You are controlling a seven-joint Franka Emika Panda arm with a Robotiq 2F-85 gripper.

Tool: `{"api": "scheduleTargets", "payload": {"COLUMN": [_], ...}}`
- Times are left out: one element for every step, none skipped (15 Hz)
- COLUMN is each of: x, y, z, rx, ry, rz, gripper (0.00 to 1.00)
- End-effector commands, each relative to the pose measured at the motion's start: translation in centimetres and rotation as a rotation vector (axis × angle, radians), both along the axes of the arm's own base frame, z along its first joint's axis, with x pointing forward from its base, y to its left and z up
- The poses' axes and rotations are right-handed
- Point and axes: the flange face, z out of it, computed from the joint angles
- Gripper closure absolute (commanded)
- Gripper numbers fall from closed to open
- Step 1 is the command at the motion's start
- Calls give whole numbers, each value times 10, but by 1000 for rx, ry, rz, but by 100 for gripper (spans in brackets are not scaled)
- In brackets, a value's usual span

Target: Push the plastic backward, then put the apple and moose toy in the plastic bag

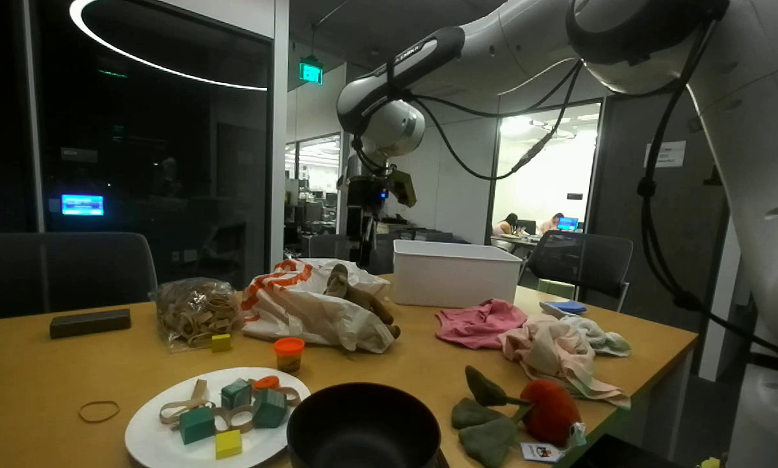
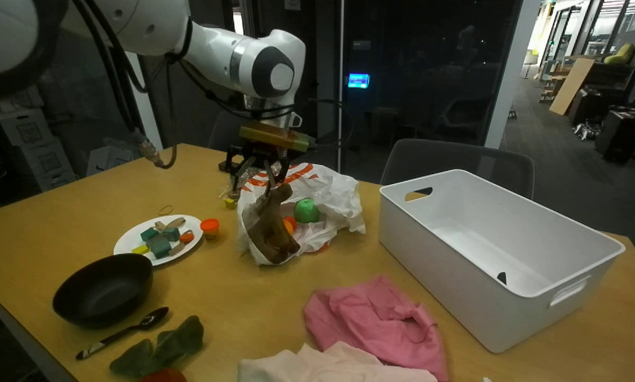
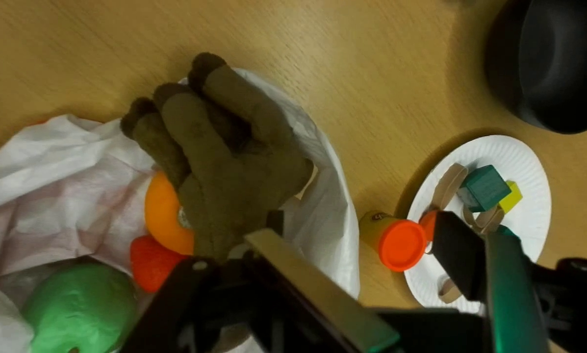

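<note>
The white plastic bag with red print (image 1: 311,318) lies on the table with its mouth open. The brown moose toy (image 2: 272,228) leans in the bag's mouth, its legs reaching over the edge in the wrist view (image 3: 234,171). The green apple (image 2: 306,210) lies inside the bag and shows in the wrist view (image 3: 80,306). My gripper (image 2: 253,183) is open and stands just above the bag's side by the moose. In the wrist view the gripper (image 3: 357,225) has nothing between its fingers; one finger overlaps the moose, and I cannot tell whether they touch.
An orange fruit (image 3: 165,211) and a red item (image 3: 151,264) are in the bag. An orange-lidded tub (image 1: 289,354), a white plate with blocks (image 1: 148,416) and a black bowl (image 2: 105,292) stand nearby. A white bin (image 2: 444,265) and pink cloth (image 2: 375,323) are beside the bag.
</note>
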Motion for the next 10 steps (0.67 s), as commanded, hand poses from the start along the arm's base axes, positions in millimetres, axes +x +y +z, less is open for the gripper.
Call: {"api": "scheduleTargets", "payload": {"x": [-13,-13,-14,-14,-14,-16,-18,-20,-9,-11], "y": [-13,-17,-22,-26,-30,-34,-38,-42,-39,-41], "z": [19,20,20,18,15,9,3,-2,-3,-8], "rx": [-83,-108,-135,-157,-174,-184,-187,-195,-170,-174], "ry": [-91,-132,-176,-211,-232,-229,-228,-235,-204,-206], "rz": [-53,-60,-60,-68,-78,-87,-95,-102,-82,-87], "gripper": [0,0,0,0,0,0,0,0,0,0]}}
